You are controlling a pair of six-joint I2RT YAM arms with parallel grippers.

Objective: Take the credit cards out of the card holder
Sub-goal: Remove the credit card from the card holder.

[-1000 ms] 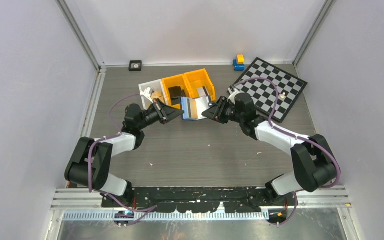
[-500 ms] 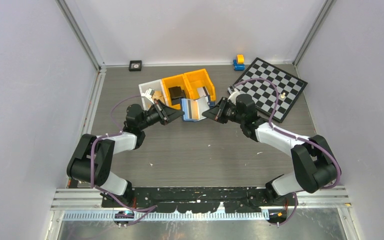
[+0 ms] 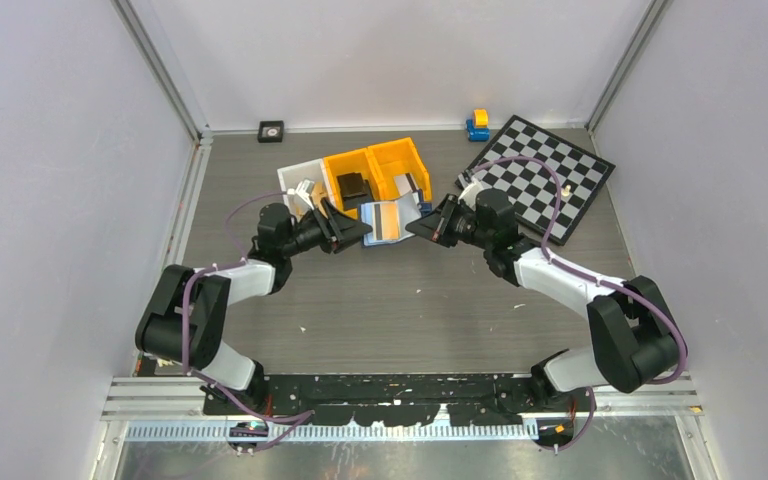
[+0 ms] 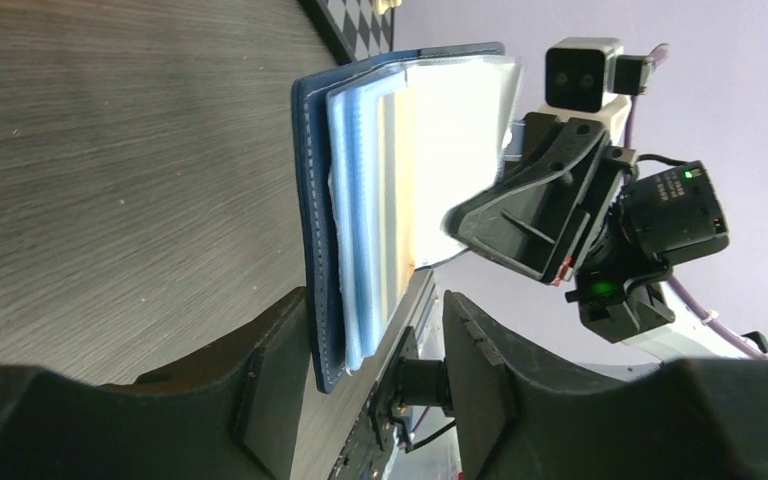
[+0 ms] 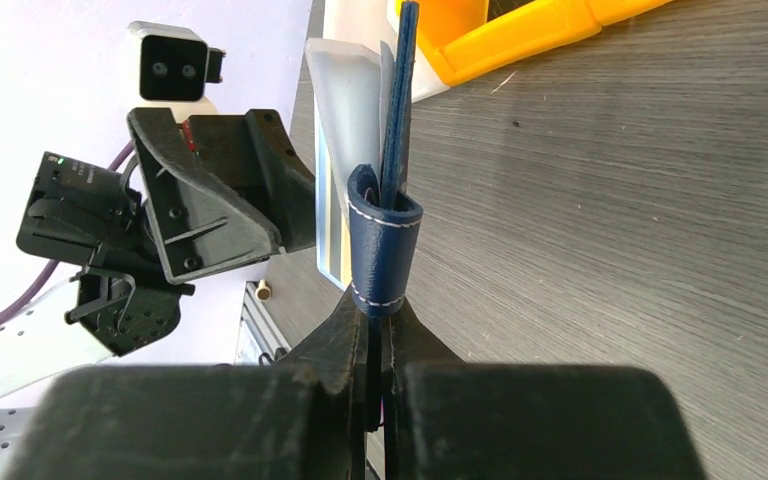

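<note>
The navy card holder point(image 3: 388, 220) hangs open above the table between both grippers. My right gripper point(image 5: 378, 305) is shut on its navy edge by the folded snap tab point(image 5: 385, 240). My left gripper point(image 4: 375, 305) is open. Its fingers point(image 4: 278, 345) straddle the holder's other edge, with a clear gap on the inner side. Light blue pockets point(image 4: 360, 200) fan out from the navy cover point(image 4: 315, 200). A tan credit card point(image 4: 400, 170) shows inside them, and its yellow edge point(image 5: 338, 250) appears in the right wrist view. A dark grey card can be made out beside the tan one.
Two orange bins point(image 3: 375, 170) and a white bin point(image 3: 297, 182) stand right behind the holder. A checkerboard point(image 3: 540, 178) lies at the back right, with a blue and yellow toy point(image 3: 477, 124) beside it. A small black square point(image 3: 271, 130) sits at the back wall.
My right gripper has closed on the holder's edge. My left gripper has opened and let go of the other edge. The holder now lies flatter between them.
</note>
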